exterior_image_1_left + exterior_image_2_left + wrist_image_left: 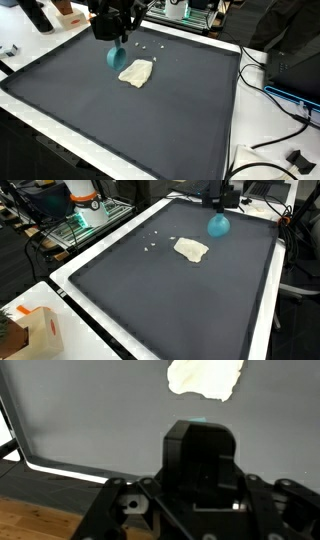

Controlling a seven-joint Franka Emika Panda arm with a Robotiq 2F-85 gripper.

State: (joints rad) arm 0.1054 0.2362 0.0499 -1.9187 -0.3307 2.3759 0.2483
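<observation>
My gripper point(116, 38) hangs over the far part of a dark grey mat point(120, 120) and is shut on a teal rounded object point(115, 57), which it holds well above the mat. The teal object also shows in an exterior view point(218, 225), under the gripper point(222, 202). A cream, crumpled, flat piece point(136, 72) lies on the mat right next to the teal object, also seen in an exterior view point(191, 249) and at the top of the wrist view point(205, 378). In the wrist view the gripper body hides the fingers; only a teal sliver point(205, 420) shows.
Small white specks point(150, 48) lie on the mat near the far edge. A white rim point(232, 110) borders the mat. Cables point(285, 100) and a black object point(297, 158) lie beside it. A cardboard box point(30, 330) stands at a corner.
</observation>
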